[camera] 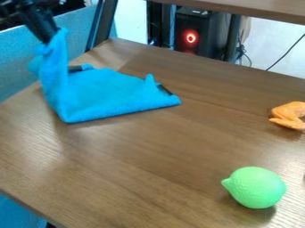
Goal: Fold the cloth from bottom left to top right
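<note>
The blue cloth [113, 94] lies on the table's upper left part, its left side pulled up into a tall fold. At the upper left, the black gripper [51, 39] is shut on the top of that raised fold, above the table. The rest of the cloth rests on the wood, with a corner pointing right. Small dark pieces show at its back edge and near its right corner.
A green lime-like toy [256, 187] sits at the lower right of the wooden table [149, 164]. An orange toy piece [289, 115] lies at the right edge. Behind the table stand dark posts and a black computer case [199, 32].
</note>
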Robot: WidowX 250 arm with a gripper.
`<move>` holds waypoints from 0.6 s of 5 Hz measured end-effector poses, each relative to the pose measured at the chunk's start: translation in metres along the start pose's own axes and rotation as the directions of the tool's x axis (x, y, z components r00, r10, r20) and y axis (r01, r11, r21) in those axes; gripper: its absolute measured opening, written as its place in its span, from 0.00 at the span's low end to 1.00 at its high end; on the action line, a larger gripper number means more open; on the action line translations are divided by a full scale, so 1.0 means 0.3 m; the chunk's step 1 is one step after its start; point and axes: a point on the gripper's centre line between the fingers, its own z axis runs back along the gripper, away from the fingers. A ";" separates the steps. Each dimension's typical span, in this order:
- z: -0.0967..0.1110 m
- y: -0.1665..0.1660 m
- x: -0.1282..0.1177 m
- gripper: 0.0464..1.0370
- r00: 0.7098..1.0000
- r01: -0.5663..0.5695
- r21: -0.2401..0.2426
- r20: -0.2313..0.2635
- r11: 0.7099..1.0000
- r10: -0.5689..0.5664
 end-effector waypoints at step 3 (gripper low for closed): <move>-0.170 -0.257 0.103 0.00 0.999 0.016 0.018 -0.050 1.000 -0.015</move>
